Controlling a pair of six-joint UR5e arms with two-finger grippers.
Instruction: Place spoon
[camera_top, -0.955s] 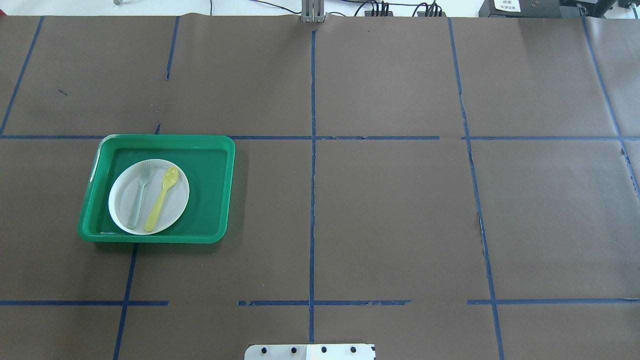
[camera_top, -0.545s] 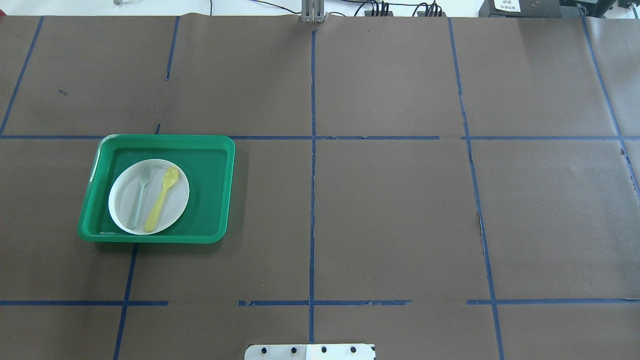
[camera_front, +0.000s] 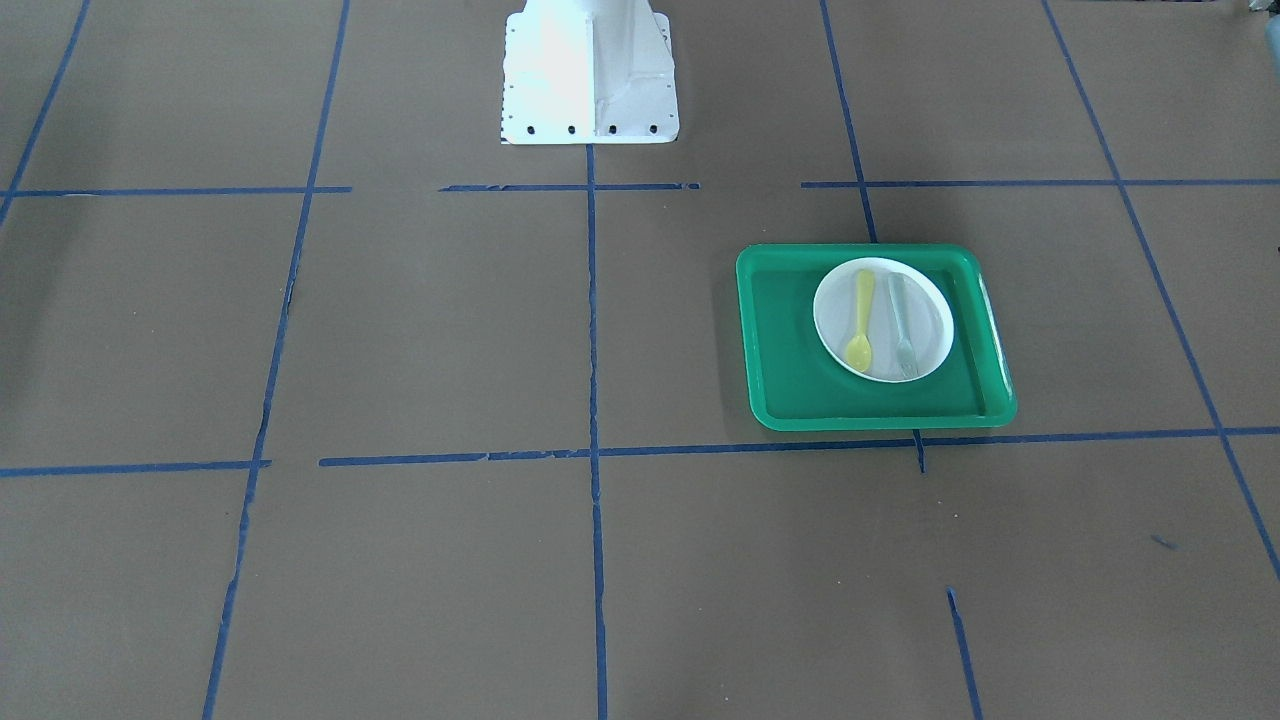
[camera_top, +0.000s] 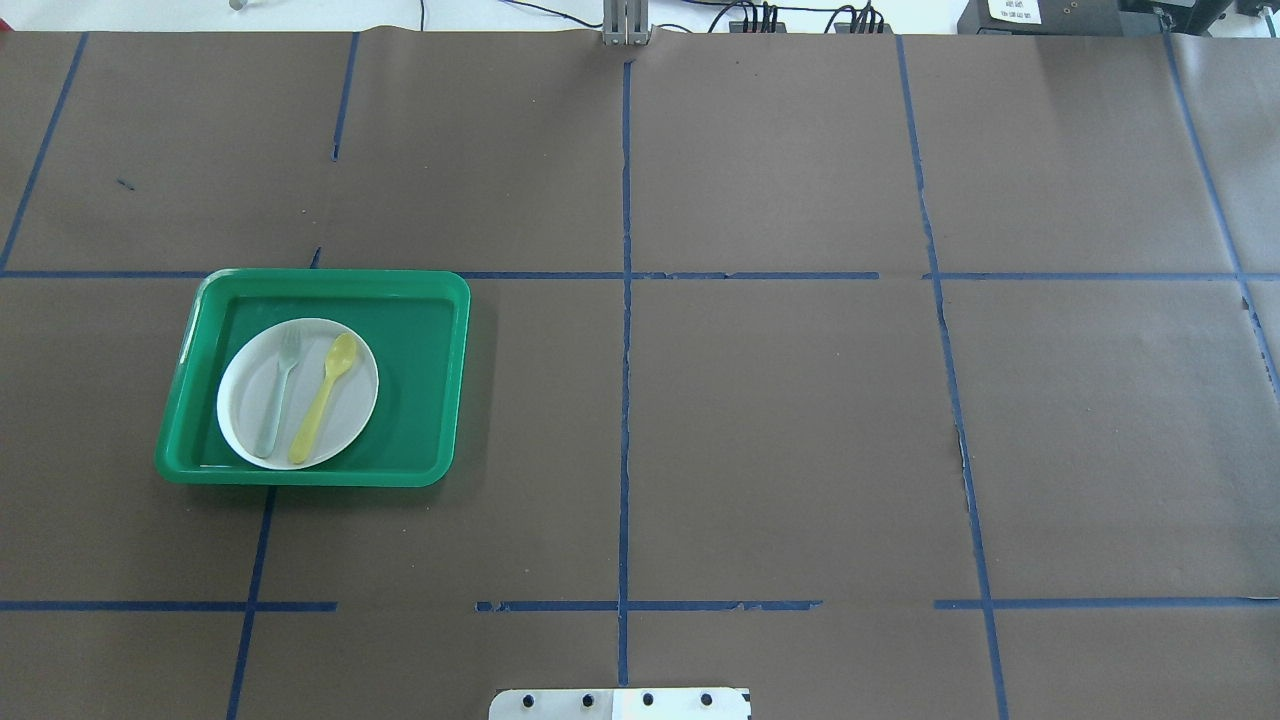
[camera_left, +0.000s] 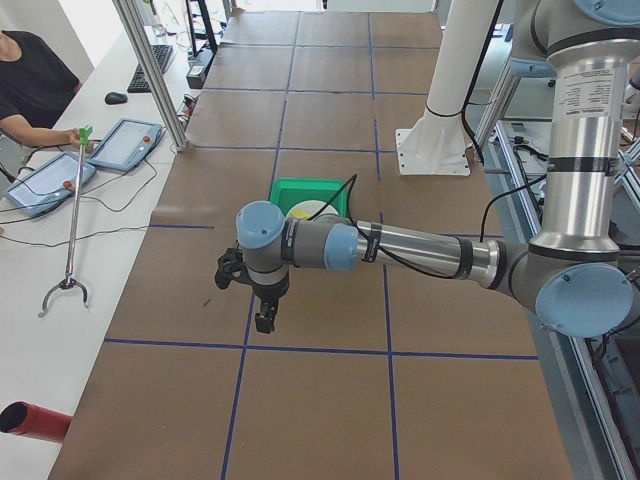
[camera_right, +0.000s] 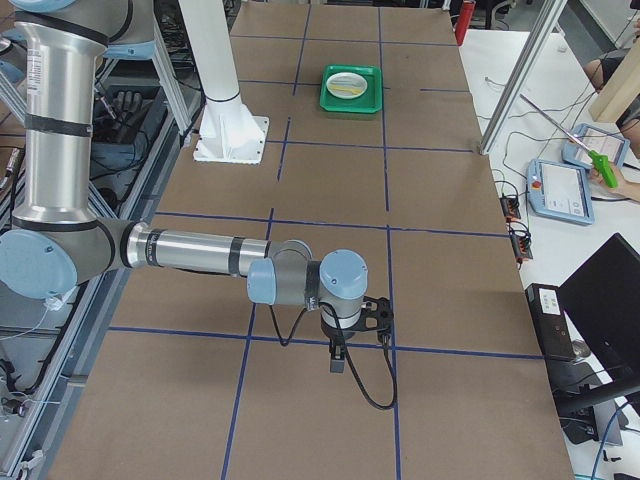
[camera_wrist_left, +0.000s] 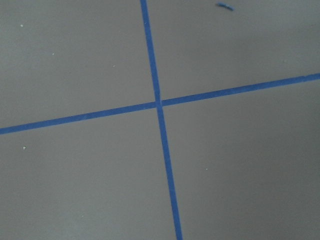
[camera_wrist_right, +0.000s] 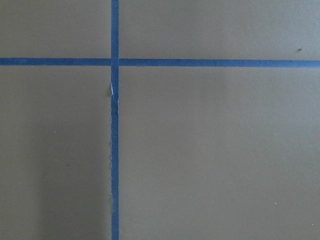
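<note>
The spoon (camera_top: 322, 398) is seen on the plate (camera_top: 242, 400), far from the left gripper (camera_left: 262, 315) and right gripper (camera_right: 337, 358), both empty, though whether they are open or closed cannot be told.

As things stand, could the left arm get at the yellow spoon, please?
Probably yes: the spoon lies uncovered on the plate, on the side of the left gripper, nothing over it; only the fork close beside it crowds a grasp.

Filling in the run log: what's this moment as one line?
spoon: on white plate, beside fork | white plate: in green tray | left gripper, right gripper: away from tray, jaws unreadable
</note>
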